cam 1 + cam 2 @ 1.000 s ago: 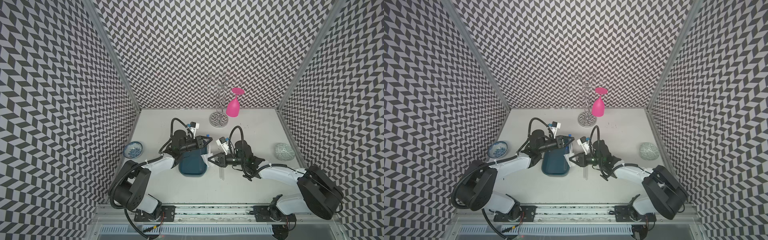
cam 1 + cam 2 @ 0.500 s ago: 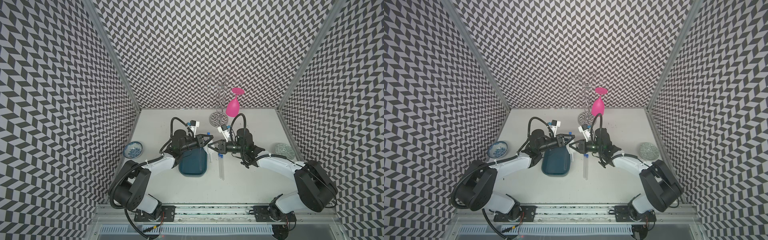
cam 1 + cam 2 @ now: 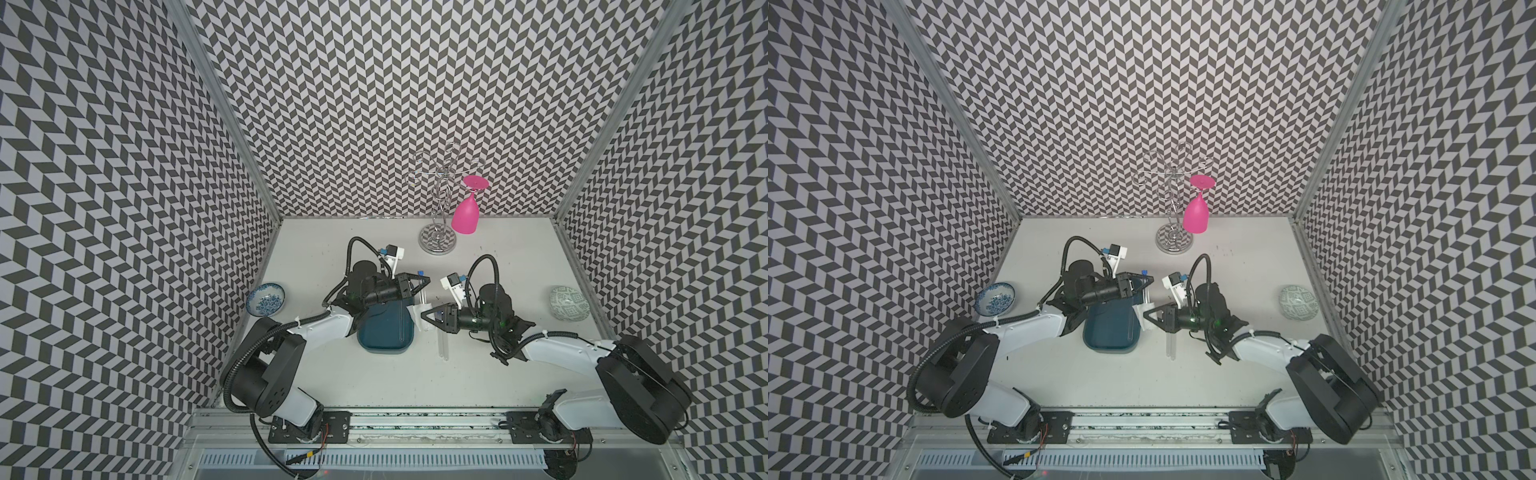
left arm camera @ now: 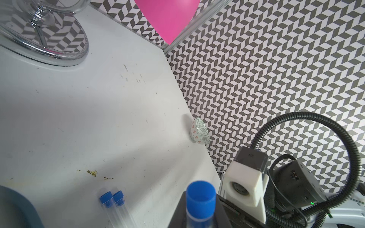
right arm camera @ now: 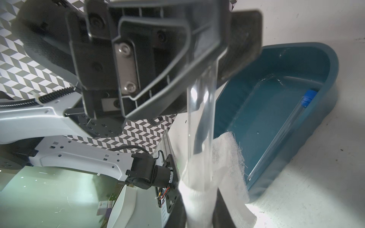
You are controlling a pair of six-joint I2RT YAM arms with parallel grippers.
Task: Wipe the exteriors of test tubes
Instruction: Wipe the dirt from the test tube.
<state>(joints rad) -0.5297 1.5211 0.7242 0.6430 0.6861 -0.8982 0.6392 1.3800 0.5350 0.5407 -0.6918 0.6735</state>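
**Tube in gauze, one in the tray**

My left tool (image 3: 424, 282) is clamped on a clear test tube (image 5: 201, 110) just under its blue cap (image 4: 201, 194); the tube's lower end sits inside loose-weave white gauze (image 5: 227, 158) pinched by my right tool (image 3: 426, 316). The smooth teal tray (image 3: 384, 349) holds a single capped tube (image 5: 276, 142) along one wall. On the white worktop (image 3: 478, 374) beside it two more tubes (image 3: 443, 345) lie side by side

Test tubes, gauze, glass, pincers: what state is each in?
Left pincer, shut on a test tube near its cap.
Right pincer, shut on gauze wrapped around that tube.
Third tube, lying flat in teal tray.
Two other tubes, lying side by side on table.
Pink glass, hanging upside down from chrome rack.
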